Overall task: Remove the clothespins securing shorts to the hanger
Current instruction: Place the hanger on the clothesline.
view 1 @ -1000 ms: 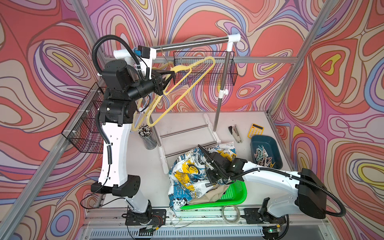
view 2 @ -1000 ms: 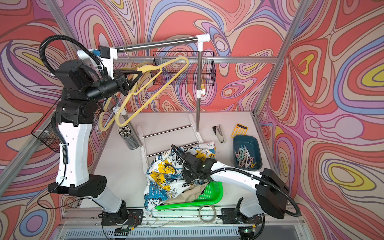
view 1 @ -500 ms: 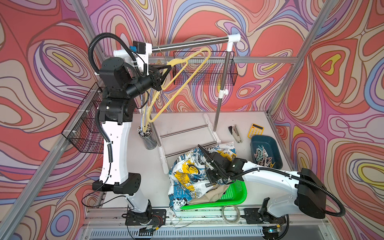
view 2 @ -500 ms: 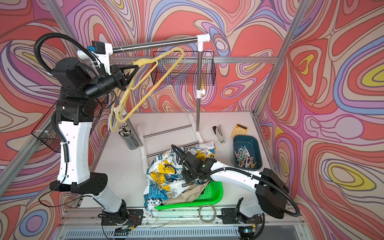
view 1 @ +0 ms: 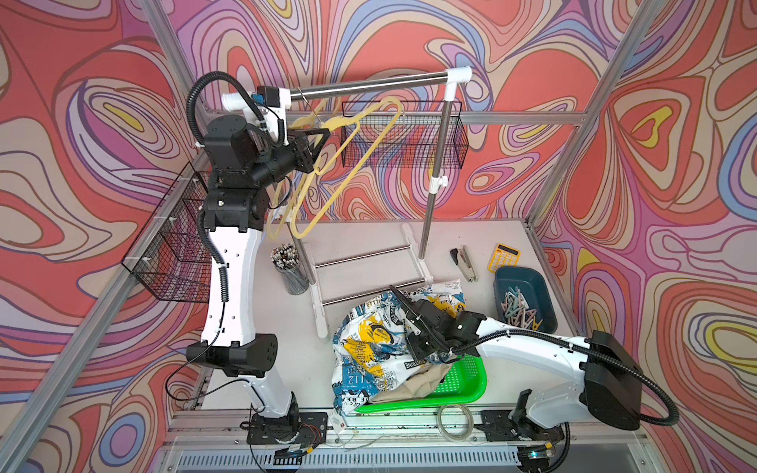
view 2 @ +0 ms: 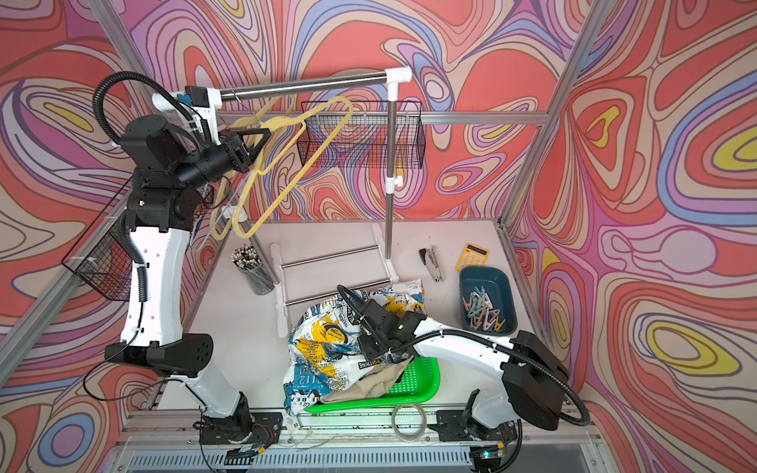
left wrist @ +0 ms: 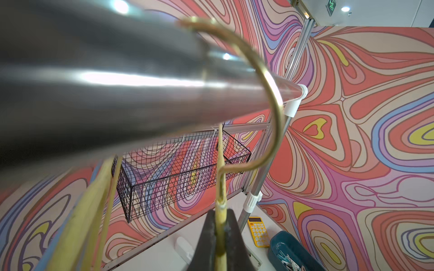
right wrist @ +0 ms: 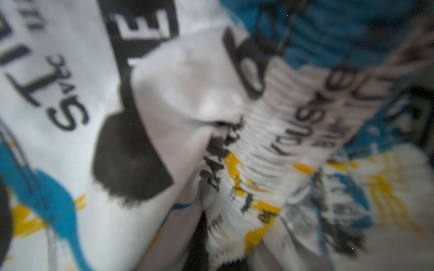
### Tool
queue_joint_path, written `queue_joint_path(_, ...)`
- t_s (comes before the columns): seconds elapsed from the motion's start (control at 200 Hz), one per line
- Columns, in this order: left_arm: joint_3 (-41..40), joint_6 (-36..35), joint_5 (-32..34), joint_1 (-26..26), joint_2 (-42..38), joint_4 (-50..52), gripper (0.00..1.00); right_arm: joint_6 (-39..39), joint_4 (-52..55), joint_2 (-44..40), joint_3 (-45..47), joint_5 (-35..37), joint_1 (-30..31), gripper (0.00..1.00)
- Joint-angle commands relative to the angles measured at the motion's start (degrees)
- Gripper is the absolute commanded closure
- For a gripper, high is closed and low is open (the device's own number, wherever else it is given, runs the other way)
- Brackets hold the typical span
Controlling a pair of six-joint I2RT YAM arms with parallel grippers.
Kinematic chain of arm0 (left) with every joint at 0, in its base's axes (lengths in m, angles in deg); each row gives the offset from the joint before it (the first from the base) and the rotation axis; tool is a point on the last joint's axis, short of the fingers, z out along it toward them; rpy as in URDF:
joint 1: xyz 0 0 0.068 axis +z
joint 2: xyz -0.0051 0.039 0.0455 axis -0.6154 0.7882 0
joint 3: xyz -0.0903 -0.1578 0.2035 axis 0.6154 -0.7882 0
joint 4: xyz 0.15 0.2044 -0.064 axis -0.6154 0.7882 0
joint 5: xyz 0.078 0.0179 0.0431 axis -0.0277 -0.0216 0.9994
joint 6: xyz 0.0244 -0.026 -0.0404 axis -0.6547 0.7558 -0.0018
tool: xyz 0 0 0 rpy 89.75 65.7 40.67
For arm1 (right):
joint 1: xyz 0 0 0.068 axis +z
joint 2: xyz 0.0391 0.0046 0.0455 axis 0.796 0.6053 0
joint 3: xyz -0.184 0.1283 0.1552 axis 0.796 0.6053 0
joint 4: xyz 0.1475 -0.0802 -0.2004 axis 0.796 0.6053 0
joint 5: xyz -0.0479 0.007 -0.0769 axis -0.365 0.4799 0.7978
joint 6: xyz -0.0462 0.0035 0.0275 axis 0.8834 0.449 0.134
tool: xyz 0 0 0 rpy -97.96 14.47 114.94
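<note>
The left end effector (view 1: 318,139), clamped on the neck of the pale yellow plastic hanger (left wrist: 279,110), has raised its hook over the steel rail (view 1: 368,85). The right end effector (view 1: 415,346) stays closed against the white newspaper-print shorts (view 1: 368,348), heaped well below the rail. The hanger is bare, so unpinning looks done.

A yellow calculator (view 1: 503,257) is seen lying just beside a stapler (view 1: 465,264) at the back; a cup of pens (view 1: 288,268) is stood near the clothes rack (view 1: 429,213); a green tray (view 1: 467,379) is set up front.
</note>
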Motion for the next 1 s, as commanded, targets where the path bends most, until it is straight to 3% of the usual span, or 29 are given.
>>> queue_joint_path(0.0,-4.6,2.5,1.5,0.4,-3.5,-2.4,1.0,-0.4,-1.3,2.0,-0.7,-2.3,0.0,1.0)
queue_joint_path(0.175,-10.7,3.6,3.7,0.3,-7.9,-2.7,0.94,0.1,-1.3,2.6,-1.2,-2.8,-0.1,1.0)
queue_joint_path(0.371,-13.4,4.6,5.9,0.3,-12.6,-1.6,0.6,0.2,-1.0,2.8,-1.8,-3.2,-0.2,1.0)
queue_joint_path(0.571,-13.6,4.8,8.4,-0.1,-16.3,1.2,0.34,0.4,-0.4,3.2,-2.6,-3.2,-0.3,1.0)
queue_joint_path(0.746,-14.2,4.7,9.5,-0.2,-19.0,2.3,0.24,0.7,-0.4,3.8,-3.1,-3.4,-0.3,1.0)
queue_joint_path(0.997,-17.1,3.5,12.8,-0.2,-25.8,5.7,0.21,0.9,-0.3,3.8,-3.5,-3.3,-0.6,1.0)
